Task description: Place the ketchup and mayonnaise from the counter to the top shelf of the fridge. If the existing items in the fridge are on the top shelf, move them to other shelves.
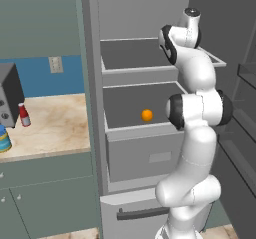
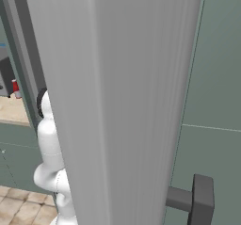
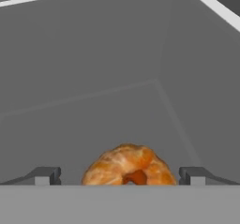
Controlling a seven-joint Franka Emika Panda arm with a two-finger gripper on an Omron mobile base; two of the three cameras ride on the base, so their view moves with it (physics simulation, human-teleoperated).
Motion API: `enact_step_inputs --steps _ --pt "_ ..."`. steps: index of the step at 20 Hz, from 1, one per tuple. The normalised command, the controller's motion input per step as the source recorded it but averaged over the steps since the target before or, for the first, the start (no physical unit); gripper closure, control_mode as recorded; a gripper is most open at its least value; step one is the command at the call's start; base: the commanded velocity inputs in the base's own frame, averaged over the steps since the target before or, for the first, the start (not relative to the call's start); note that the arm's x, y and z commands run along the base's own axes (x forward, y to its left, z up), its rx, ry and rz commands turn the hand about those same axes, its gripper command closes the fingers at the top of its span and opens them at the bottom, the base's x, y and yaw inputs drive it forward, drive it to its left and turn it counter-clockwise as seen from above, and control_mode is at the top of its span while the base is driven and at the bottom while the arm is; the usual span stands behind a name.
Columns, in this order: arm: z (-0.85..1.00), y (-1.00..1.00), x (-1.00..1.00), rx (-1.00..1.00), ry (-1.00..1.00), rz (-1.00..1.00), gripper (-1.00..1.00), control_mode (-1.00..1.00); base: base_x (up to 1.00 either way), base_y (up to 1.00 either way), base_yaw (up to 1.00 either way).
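You saw the spread fingers (image 3: 47, 175) flanking a brownish-orange ring-shaped lump (image 3: 129, 167), its lower part cut off.

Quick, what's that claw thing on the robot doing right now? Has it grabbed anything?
End effector: open, holding nothing; its two fingertips stand above a brownish-orange lump in the fridge.

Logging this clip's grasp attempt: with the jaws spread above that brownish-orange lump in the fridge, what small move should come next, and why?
Probably lower the gripper: in the hand view the brownish-orange lump sits centred between the open gripper's fingertips, on a grey shelf, seemingly still below their reach.
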Motion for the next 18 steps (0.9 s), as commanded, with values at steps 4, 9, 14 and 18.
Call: enact_step_inputs --steps 4,9,14,18 --pt "-0.1 0.0 0.0 0.0 0.0 0.0 1.0 -1.0 0.0 0.0 0.0" --pt "-0.01 0.0 0.0 0.0 0.0 0.0 1.0 -1.0 0.0 0.0 0.0" --pt "0.01 -0.01 -0.46 0.0 -0.09 0.0 1.0 -1.0 0.0 0.0 0.0" --pt "0.2 0.0 -0.92 0.0 -0.41 0.01 1.0 -1.0 0.0 0.0 0.0"
